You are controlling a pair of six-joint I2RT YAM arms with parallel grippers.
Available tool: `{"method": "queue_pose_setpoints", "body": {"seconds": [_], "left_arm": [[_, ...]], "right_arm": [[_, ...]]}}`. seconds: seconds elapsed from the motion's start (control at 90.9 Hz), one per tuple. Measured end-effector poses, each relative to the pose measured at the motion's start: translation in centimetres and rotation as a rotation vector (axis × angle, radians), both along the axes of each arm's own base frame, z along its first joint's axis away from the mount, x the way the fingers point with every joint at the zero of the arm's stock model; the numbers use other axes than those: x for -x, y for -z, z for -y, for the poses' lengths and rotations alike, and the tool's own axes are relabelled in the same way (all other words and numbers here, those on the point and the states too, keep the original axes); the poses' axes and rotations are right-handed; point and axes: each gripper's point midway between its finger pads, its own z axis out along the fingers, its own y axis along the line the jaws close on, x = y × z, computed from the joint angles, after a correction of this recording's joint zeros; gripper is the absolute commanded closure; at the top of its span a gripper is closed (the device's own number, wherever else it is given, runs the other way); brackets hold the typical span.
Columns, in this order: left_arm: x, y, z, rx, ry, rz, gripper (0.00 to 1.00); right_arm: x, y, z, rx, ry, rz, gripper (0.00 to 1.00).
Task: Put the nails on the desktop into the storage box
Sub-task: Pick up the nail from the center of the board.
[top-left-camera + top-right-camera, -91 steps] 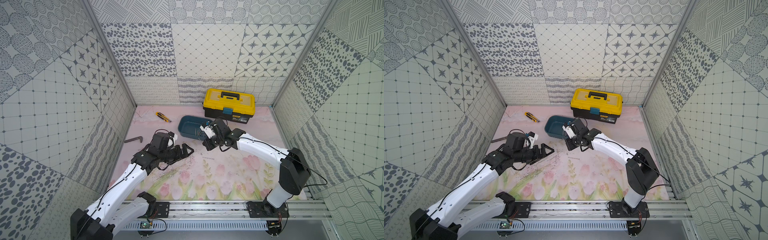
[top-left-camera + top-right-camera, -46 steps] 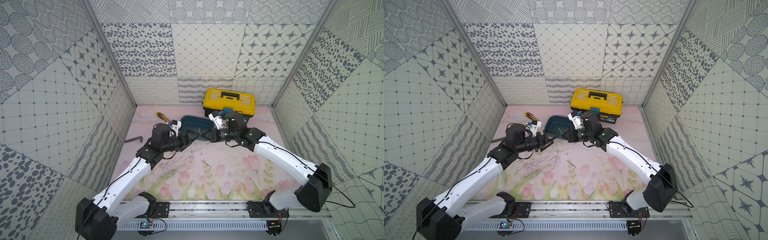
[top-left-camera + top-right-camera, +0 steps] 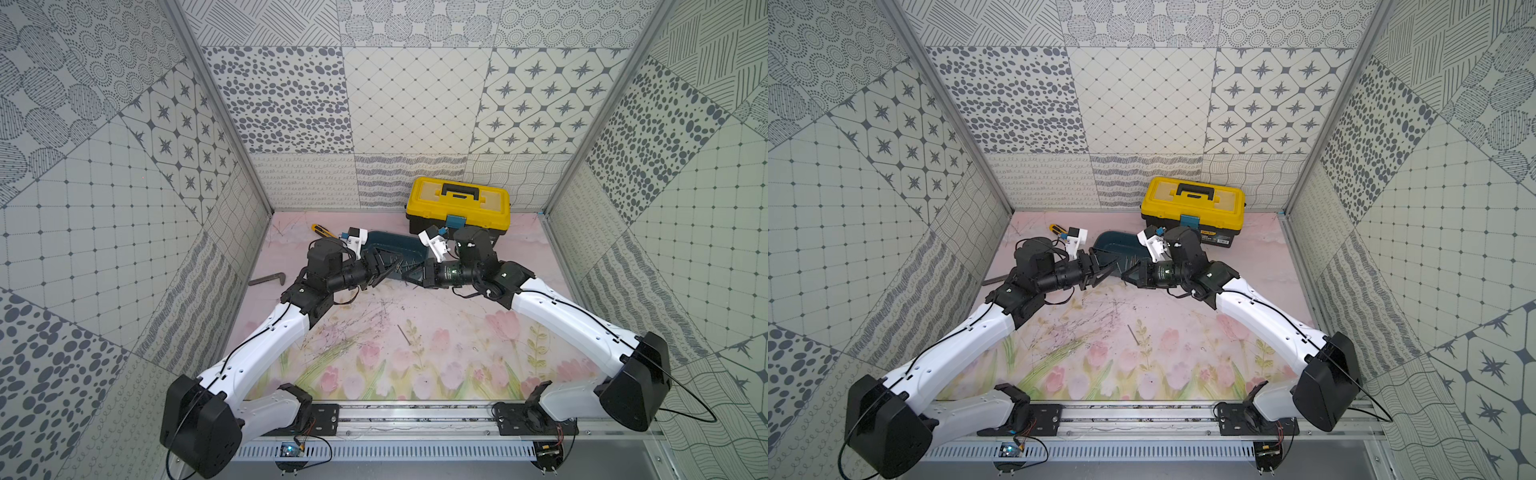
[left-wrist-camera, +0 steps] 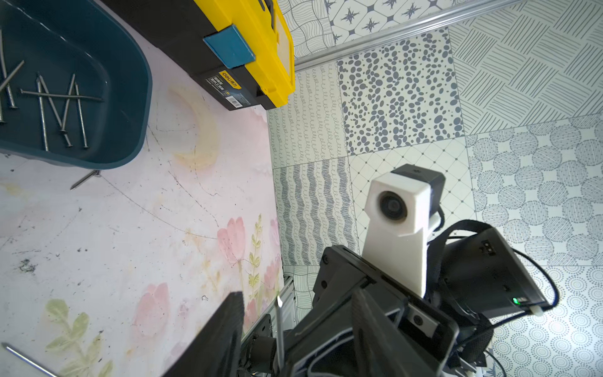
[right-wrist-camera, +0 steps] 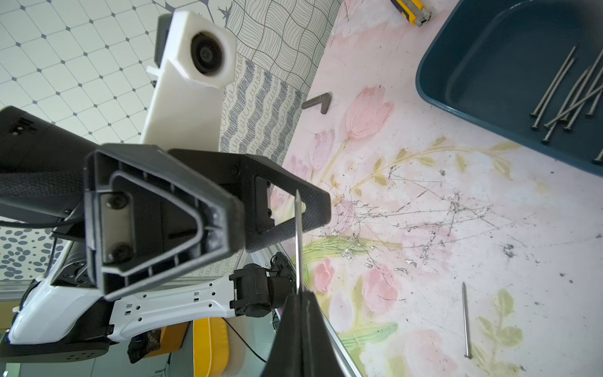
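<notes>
Passing 1 nail from gripper to gripper beside the blue box.
Right gripper [image 5: 298, 293] clamped shut on 1 end of the held nail [image 5: 298, 241], free end standing between the parted fingers of the left gripper [image 5: 284, 215], apparently not yet pinched. Close the left squarely on the bare shaft, clear of the right fingertips; release the right only after a firm pinch, given the likely slip of so thin a shaft. Then carry over the box [image 5: 434, 88], low above the nails [image 5: 561, 94] lying inside. 2 more on the desktop [image 5: 456, 228]: a loose nail [image 5: 466, 320] in the open, a stray nail [image 4: 85, 179] just beside the box wall.
</notes>
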Motion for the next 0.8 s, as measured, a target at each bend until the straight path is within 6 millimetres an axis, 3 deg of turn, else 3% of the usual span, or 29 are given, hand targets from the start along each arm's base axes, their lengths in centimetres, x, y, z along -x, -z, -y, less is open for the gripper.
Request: {"method": "queue_pose_setpoints", "body": {"seconds": [0.187, 0.561, 0.638, 0.759, 0.803], "left_arm": [[-0.01, 0.22, 0.26, 0.008, 0.014, -0.016, 0.52], [-0.01, 0.85, 0.64, 0.013, 0.035, -0.053, 0.7], [-0.07, 0.82, 0.67, 0.014, 0.035, -0.054, 0.78], [-0.12, 0.84, 0.75, 0.01, 0.04, -0.054, 0.99], [-0.15, 0.71, 0.76, 0.01, 0.04, -0.052, 1.0]], "right_arm": [[-0.05, -0.19, -0.04, -0.007, 0.002, 0.002, 1.0], [0.06, -0.6, -0.35, -0.023, -0.004, 0.009, 1.0], [0.24, -0.68, -0.51, -0.027, -0.01, 0.007, 1.0], [0.33, -0.77, -0.6, -0.033, -0.009, -0.003, 1.0], [0.34, -0.72, -0.61, -0.034, -0.009, -0.006, 1.0]]}}
